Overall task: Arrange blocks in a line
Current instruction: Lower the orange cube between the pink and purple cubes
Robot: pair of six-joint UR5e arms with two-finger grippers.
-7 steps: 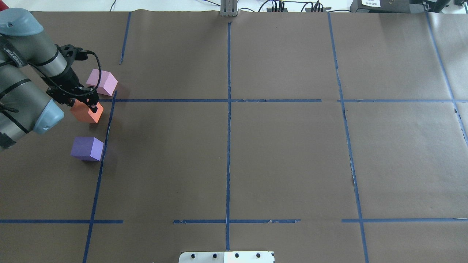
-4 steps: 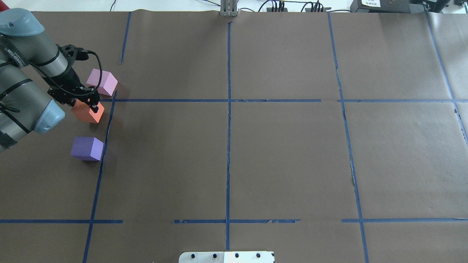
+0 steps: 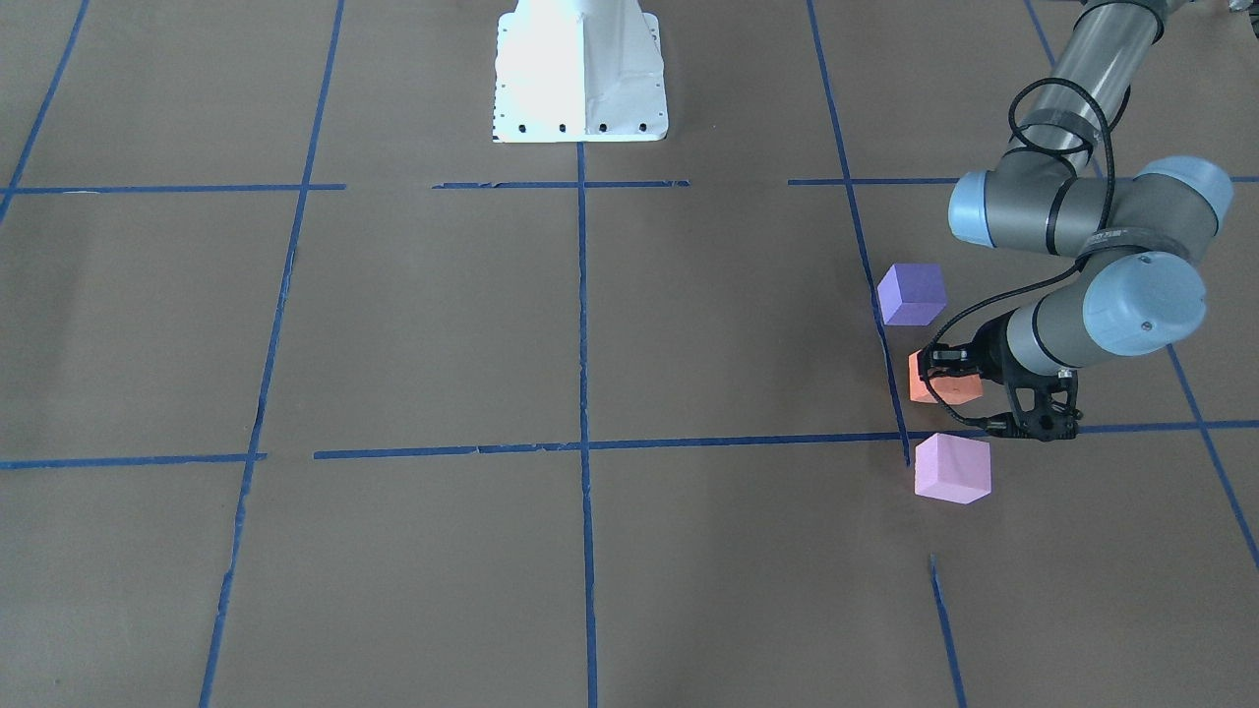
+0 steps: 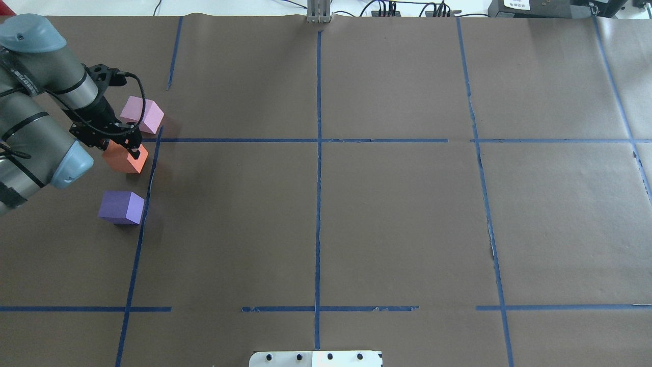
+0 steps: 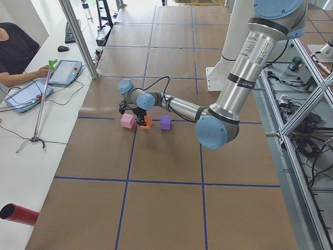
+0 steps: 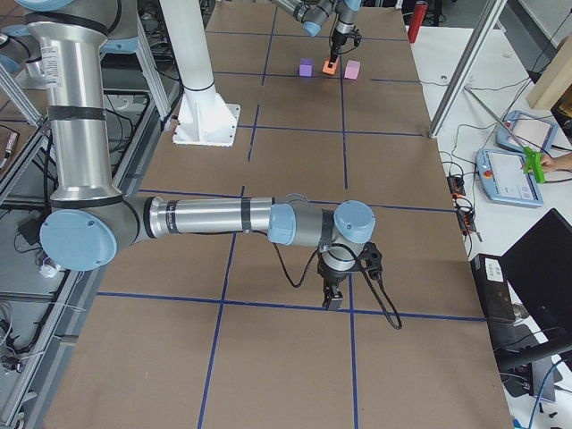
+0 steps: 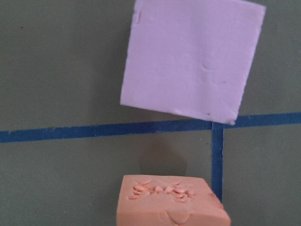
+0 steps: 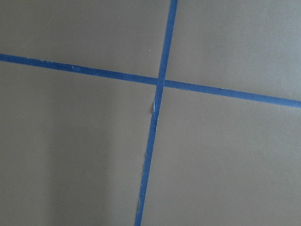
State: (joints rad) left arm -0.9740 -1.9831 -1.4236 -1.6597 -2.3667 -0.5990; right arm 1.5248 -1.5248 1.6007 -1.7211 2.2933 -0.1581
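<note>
Three foam cubes stand near a blue tape line at the table's left. The pink-lilac block (image 4: 142, 114) is farthest out, the orange block (image 4: 125, 159) is in the middle and the violet block (image 4: 121, 207) is nearest the robot. My left gripper (image 4: 124, 147) is shut on the orange block (image 3: 944, 382), close to the pink block (image 3: 951, 469). The left wrist view shows the orange block (image 7: 171, 202) below the pink one (image 7: 190, 59), with a gap between them. My right gripper (image 6: 333, 299) shows only in the exterior right view, low over a tape crossing; I cannot tell whether it is open or shut.
Brown paper with a blue tape grid (image 4: 318, 140) covers the table. The white robot base plate (image 3: 580, 74) is at the near middle edge. A metal post (image 4: 319, 12) and cables are at the far edge. Operators' tablets (image 5: 65, 72) lie on a side table.
My left gripper has shifted a little to the right with the orange block, towards the tape line. The pink and violet blocks have not moved.
</note>
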